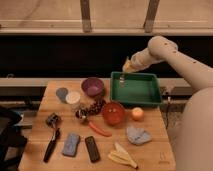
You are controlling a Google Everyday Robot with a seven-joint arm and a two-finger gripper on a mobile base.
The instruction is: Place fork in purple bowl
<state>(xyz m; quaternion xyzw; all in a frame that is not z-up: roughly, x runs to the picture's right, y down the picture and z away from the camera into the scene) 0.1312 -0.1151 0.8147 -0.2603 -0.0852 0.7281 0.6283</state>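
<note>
Half the job at most looks done; the purple bowl [92, 86], just left of the green bin [145, 92], shows nothing inside; the fork [121, 78] seems to hang over the bin's left end, gripped by the clenched claw [128, 66]; carrying it left to the bowl is still to do.
</note>
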